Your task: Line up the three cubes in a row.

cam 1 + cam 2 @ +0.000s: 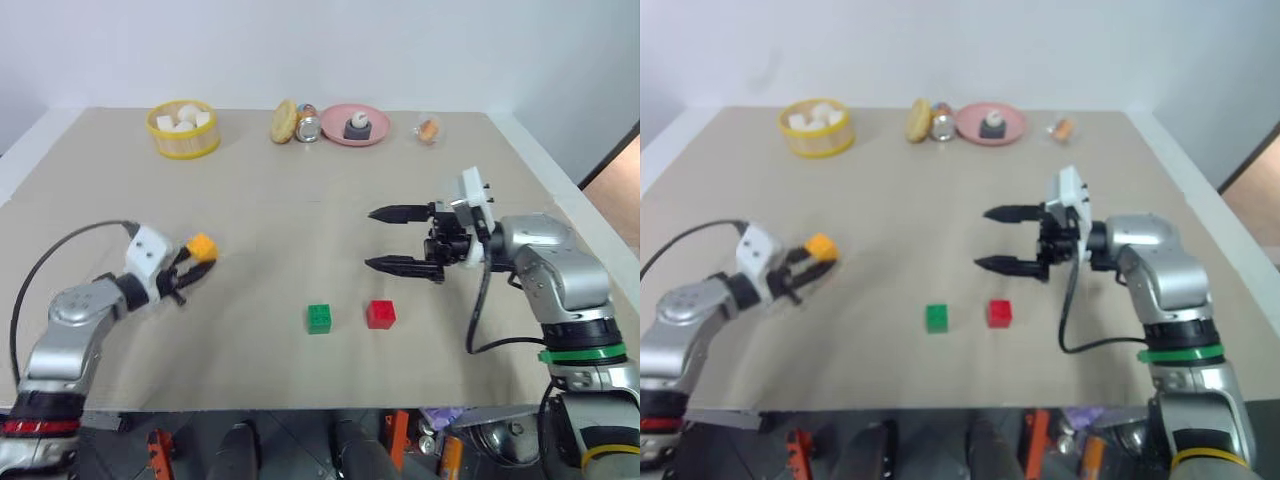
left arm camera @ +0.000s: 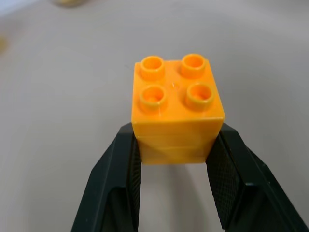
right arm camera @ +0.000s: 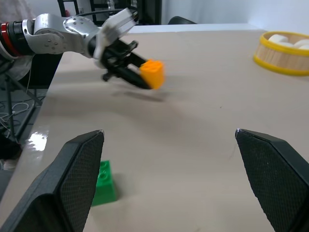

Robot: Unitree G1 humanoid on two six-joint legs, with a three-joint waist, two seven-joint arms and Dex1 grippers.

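The orange cube (image 2: 176, 108), four studs up, is clamped between the left gripper's (image 1: 185, 268) fingers (image 2: 118, 188) and held above the table (image 1: 300, 215); its underside is hidden. The green cube (image 1: 319, 318) and red cube (image 1: 380, 314) are set side by side, apart, nearer the front edge. The right gripper (image 1: 398, 239) is spread wide, empty, above the table behind the red cube. A yellow basket (image 1: 184, 130) and pink plate (image 1: 355, 126) are kept at the far edge.

The orange-yellow cube (image 2: 176, 108), studs up, was clamped between the left gripper (image 1: 186, 270)'s black fingers above the desk (image 1: 300, 200). The green cube (image 1: 319, 318) and red cube (image 1: 380, 314) sat near each other on the desk, studs up, well apart from it.
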